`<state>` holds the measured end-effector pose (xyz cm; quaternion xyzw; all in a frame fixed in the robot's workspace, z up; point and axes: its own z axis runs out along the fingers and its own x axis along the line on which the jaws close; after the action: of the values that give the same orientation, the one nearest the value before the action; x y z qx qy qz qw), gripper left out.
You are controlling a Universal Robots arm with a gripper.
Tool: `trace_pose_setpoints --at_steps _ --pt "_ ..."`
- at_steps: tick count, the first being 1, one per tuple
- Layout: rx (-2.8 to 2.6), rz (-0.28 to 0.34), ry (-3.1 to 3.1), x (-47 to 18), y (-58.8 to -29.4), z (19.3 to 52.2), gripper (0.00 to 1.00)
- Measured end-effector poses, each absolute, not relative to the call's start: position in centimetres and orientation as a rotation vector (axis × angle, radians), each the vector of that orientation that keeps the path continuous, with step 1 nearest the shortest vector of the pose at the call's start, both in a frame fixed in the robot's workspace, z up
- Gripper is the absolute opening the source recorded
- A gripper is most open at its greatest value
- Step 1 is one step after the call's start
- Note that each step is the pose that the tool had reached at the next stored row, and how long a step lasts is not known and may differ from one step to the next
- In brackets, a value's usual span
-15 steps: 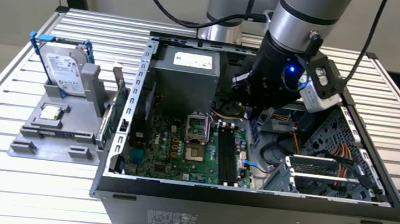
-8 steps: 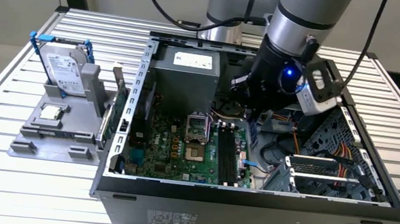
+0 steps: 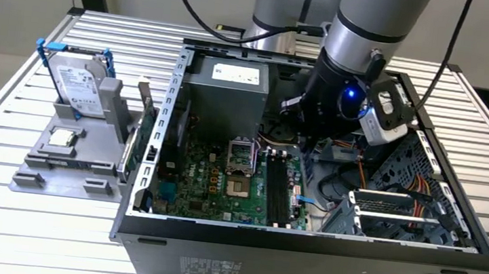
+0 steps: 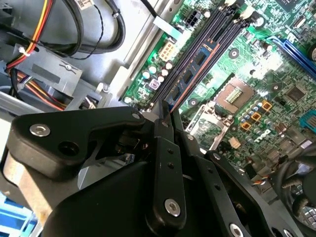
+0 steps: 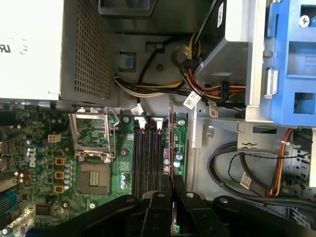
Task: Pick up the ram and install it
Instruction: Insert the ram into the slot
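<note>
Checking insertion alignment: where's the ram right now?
In the first wrist view the ram is held edge-on by the gripper, at the memory slots, on their side away from the empty processor socket.

The gripper (image 3: 304,140) hangs inside the open computer case (image 3: 304,266), memory slots (image 3: 277,185) at its six o'clock, hard drive (image 3: 77,85) at nine o'clock.

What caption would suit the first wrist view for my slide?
The hand holds the ram edge-on at the motherboard's memory slots, beside the open processor socket.
</note>
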<state>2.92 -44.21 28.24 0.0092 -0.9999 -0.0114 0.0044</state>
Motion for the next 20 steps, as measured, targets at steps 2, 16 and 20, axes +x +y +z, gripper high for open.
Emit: trace_pose_setpoints --at_steps 2,16,20 --pt "0.028 -0.037 -3.132 2.9 -44.3 28.2 0.00" --pt "0.004 -0.033 -3.132 2.9 -44.6 27.3 0.00" --pt "0.000 -0.033 -3.132 2.9 -44.8 27.1 0.00"
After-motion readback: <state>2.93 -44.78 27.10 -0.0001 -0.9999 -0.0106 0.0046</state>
